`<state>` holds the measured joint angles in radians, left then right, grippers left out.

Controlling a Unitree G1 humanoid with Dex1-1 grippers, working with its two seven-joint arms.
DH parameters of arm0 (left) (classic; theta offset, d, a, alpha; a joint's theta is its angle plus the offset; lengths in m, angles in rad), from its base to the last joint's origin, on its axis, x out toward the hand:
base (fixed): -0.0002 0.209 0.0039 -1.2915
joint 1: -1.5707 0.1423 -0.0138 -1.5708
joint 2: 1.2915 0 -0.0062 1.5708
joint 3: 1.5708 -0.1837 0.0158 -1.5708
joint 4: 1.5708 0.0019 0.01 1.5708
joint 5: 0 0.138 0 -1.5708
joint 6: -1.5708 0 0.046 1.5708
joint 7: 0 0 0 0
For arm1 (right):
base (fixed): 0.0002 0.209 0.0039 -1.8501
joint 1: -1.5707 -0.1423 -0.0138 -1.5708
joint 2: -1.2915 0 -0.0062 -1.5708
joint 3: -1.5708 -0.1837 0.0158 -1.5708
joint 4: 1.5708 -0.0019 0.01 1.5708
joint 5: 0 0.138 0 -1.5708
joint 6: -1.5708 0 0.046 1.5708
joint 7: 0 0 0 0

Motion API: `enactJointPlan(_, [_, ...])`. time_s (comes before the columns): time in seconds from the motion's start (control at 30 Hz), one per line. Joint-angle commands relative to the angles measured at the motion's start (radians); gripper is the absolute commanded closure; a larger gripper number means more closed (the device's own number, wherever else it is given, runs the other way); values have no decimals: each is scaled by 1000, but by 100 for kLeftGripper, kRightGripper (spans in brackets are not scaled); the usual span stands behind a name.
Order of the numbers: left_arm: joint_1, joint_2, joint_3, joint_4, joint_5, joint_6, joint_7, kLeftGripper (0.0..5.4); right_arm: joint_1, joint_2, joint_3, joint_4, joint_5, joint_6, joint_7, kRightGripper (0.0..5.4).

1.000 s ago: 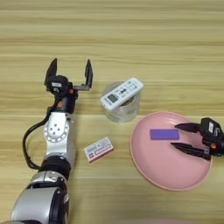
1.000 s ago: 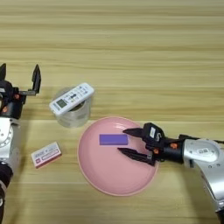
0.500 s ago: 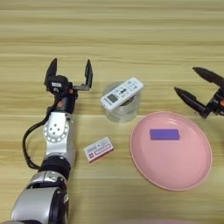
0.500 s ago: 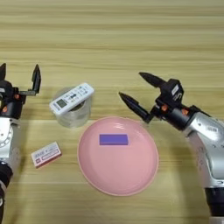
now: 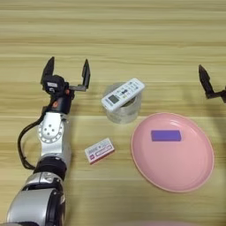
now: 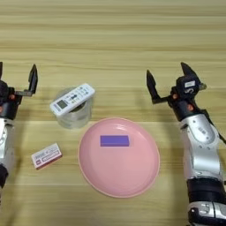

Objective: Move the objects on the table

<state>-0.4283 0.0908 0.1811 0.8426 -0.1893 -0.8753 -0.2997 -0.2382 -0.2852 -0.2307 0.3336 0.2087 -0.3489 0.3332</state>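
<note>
A large round pink plate [image 6: 132, 176] lies at the front right of the table, and a flat purple block [image 6: 114, 140] rests on its far half. A white remote control [image 5: 122, 93] with a small screen lies across the top of a clear tape roll [image 5: 125, 111], left of the plate. My right gripper [image 6: 168, 80] is open, lifted off beyond the plate's far right rim, holding nothing. Further left, well clear of the remote, my left gripper [image 5: 67, 72] is open too and empty.
A small red-and-white box [image 5: 99, 150] lies in front of the tape roll, between my left arm and the plate. The wood-grain table [image 5: 114, 35] stretches bare across the far half.
My right gripper has left the purple block on the plate, opened, and drawn back up and to the right, off the plate. The left arm has stayed still.
</note>
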Motion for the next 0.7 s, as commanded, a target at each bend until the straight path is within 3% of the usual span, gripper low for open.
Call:
enactJointPlan(0.03, [9, 7, -12, -16, -1, 10, -29, 0, -39, 10, -42, 140, 8, -62, -38, 3])
enactJointPlan(0.27, [36, 10, -52, -68, -10, 26, -104, 0, -78, 37, -98, 337, 108, -94, 27, 3])
enactJointPlan(0.5, [67, 22, -85, -129, -8, 57, -158, 0, -106, 38, -108, 440, 118, -146, 54, 3])
enactJointPlan(0.7, [114, 29, -139, -223, -31, 134, -260, 0, -108, 40, -99, 455, 105, -175, 54, 3])
